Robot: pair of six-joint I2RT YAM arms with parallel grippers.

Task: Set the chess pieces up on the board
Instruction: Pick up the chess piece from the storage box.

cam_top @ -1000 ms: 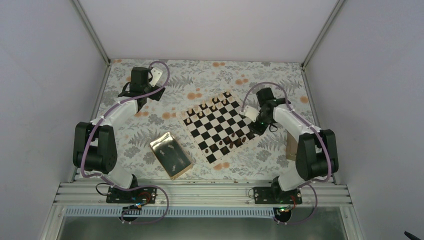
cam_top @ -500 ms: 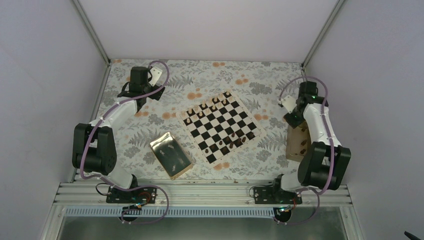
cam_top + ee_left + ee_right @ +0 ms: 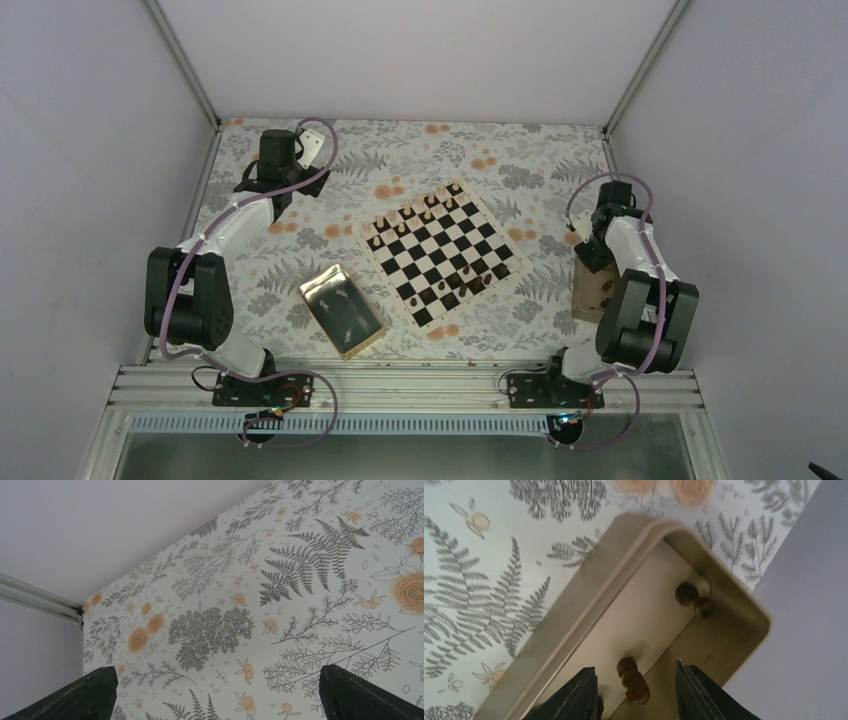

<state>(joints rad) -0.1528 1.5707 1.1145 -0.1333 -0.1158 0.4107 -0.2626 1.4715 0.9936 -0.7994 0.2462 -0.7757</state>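
Jaws of the left gripper [image 3: 217, 675] are spread wide with nothing between them, only fern-print tablecloth [image 3: 210, 630] beyond. It hangs at the far left corner, likely parked out of the way. Right of those jaws and nearer the bases lies the gold tray [image 3: 342, 312]. Between the two grippers sits the chessboard [image 3: 440, 250], with chess pieces [image 3: 428, 212] on its far rows and more on the near rows, both ends only part filled. Jaws of the right gripper [image 3: 635, 670] are also spread, pointing down into the tan open box [image 3: 574, 610]. One dark brown piece [image 3: 631, 677] lies on its side below the fingers, not pinched. Beyond the jaws, by the box's end wall, lies a second dark piece [image 3: 694, 600]. My read: it is still moving above the pieces before closing, and a toppled piece may roll.
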